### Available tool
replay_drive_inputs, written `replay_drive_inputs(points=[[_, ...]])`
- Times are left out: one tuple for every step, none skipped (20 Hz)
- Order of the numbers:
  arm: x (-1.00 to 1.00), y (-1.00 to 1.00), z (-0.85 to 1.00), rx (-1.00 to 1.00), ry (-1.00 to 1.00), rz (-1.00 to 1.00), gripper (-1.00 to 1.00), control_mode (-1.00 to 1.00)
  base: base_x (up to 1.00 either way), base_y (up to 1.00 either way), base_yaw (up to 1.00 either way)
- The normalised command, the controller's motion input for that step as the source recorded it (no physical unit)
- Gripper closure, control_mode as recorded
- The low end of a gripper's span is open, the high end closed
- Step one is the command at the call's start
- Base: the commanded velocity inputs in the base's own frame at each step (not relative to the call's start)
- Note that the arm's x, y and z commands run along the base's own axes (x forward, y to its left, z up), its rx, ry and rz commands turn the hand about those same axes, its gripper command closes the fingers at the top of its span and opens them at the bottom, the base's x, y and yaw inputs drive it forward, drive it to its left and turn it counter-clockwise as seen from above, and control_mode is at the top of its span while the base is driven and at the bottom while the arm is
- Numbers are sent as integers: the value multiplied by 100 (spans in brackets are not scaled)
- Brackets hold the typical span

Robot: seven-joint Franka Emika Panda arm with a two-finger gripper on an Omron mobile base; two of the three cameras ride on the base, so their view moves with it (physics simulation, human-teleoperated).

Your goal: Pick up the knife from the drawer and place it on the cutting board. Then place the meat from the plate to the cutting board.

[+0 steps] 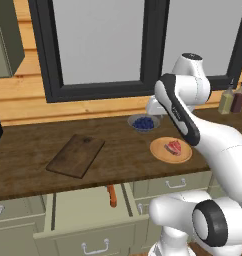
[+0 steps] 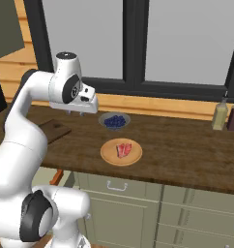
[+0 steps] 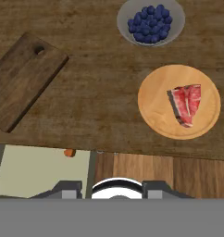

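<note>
The wide drawer (image 1: pixel 80 207) stands pulled open below the counter, and the knife (image 1: pixel 111 195) lies inside it with its orange-red handle showing. The hand view catches just the handle's tip (image 3: pixel 69 152) at the drawer's (image 3: pixel 40 169) edge. The dark cutting board (image 1: pixel 75 155) (image 3: pixel 23 78) lies bare on the counter's left. The red meat (image 1: pixel 173 147) (image 3: pixel 185 104) rests on the tan plate (image 1: pixel 163 152) (image 3: pixel 153 109). My gripper (image 2: pixel 74 113) (image 3: pixel 112 187) hovers high above the counter between board and plate, open, with nothing between its fingers.
A grey bowl of blue berries (image 1: pixel 143 122) (image 2: pixel 114 121) sits behind the plate near the window wall. Two bottles (image 1: pixel 232 98) (image 2: pixel 225 115) stand at the counter's far right. Narrower shut drawers (image 2: pixel 124 186) line the cabinet under the plate.
</note>
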Motion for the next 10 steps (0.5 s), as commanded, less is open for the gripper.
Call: replay_drive_inputs(points=[[-1, 0, 0, 0, 0, 0, -100, -100, 0, 0, 0], [-6, 0, 0, 0, 0, 0, -100, -100, 0, 0, 0], [-6, 7, 0, -2, -2, 0, -100, -100, 0, 0, 0], [-13, 0, 0, 0, 0, 0, -100, -100, 0, 0, 0], [-34, 2, -17, 0, 3, 0, -100, -100, 0, 0, 0], [-47, 4, -46, 2, 21, 0, -100, -100, 0, 0, 0], [-78, 9, -57, 1, 19, 0, -100, -100, 0, 0, 0], [-85, 12, -60, 0, 13, 0, -100, -100, 0, 0, 0], [-46, 100, -64, -31, 11, 5, -100, -100, 0, 0, 0], [-31, 70, -59, -12, 21, 7, -100, -100, 0, 0, 0]])
